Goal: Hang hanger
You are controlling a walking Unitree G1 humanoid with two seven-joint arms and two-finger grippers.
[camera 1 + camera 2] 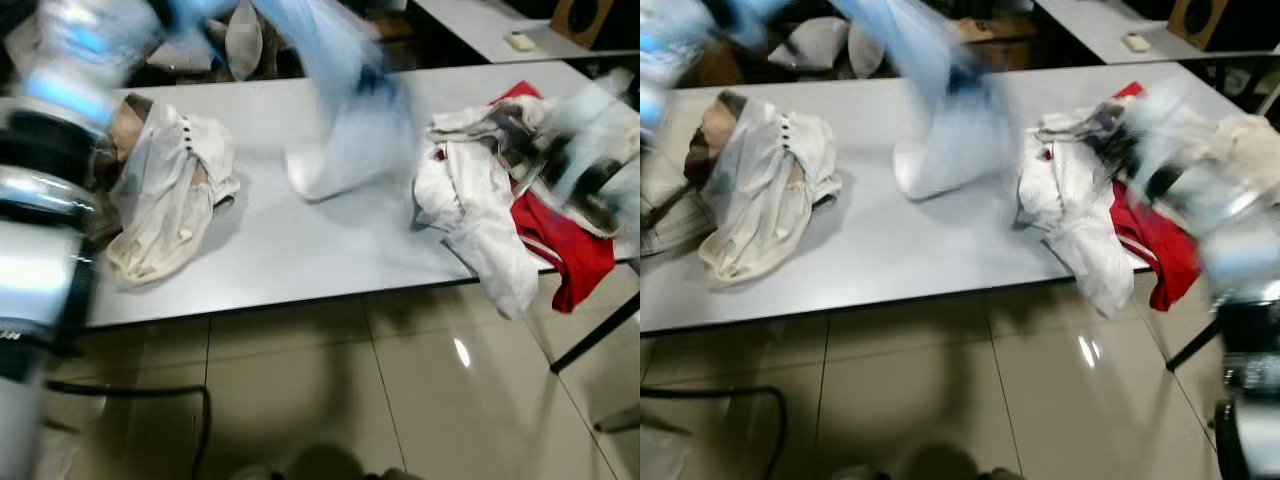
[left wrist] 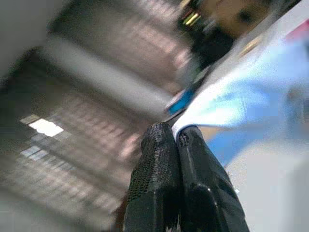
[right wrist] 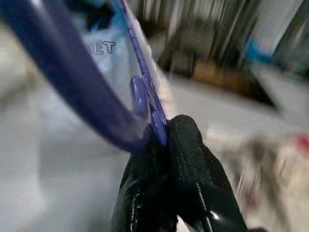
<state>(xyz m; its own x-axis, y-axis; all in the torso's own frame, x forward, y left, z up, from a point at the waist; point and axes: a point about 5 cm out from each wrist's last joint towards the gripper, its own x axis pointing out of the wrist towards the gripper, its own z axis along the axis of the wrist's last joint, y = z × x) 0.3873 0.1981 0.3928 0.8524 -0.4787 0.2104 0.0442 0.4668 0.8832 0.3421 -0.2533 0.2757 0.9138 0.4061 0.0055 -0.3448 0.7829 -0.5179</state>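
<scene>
Everything is smeared by motion. A light blue shirt (image 1: 345, 130) hangs above the grey table (image 1: 280, 250), its hem touching the tabletop. My left gripper (image 2: 175, 133) is shut on an edge of that blue cloth (image 2: 231, 104); its arm (image 1: 85, 45) is raised at the upper left. My right gripper (image 3: 166, 128) is shut on the thin bar of a blue plastic hanger (image 3: 72, 92), with the shirt pale behind it. The right arm (image 1: 1200, 190) reaches in over the clothes pile on the right. A dark blue patch (image 1: 375, 82) shows at the shirt's top.
A cream garment (image 1: 165, 190) lies heaped on the table's left. White clothes (image 1: 470, 210) and a red one (image 1: 560, 245) drape over the front edge, at the right. A second table (image 1: 490, 25) stands behind. Tiled floor (image 1: 330, 390) lies in front, and a black cable (image 1: 130, 392) crosses it.
</scene>
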